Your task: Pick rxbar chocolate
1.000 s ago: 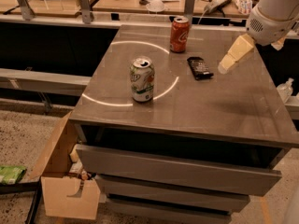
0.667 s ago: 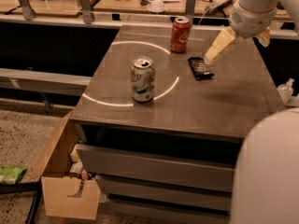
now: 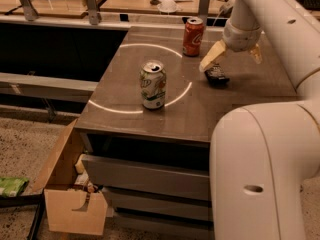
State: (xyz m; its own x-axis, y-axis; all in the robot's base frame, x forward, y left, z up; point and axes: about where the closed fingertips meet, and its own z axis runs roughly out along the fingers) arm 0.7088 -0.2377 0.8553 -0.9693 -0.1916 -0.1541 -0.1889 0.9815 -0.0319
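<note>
Black rxbar chocolate (image 3: 216,75) lies beneath the spread-jawed gripper (image 3: 231,63), red can (image 3: 193,36) near.

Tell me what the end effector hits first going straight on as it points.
Likely the rxbar chocolate: the end effector hangs over it, fingers apart, pointing down at the table. Depth is unclear.

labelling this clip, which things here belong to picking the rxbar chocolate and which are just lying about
Part of the job:
- rxbar chocolate, flat on the table
- gripper, open, just above the bar

Lying about:
- red can, behind the bar
- green-and-white can, mid-table
- cardboard box, on the floor
- green packet, on the floor
</note>
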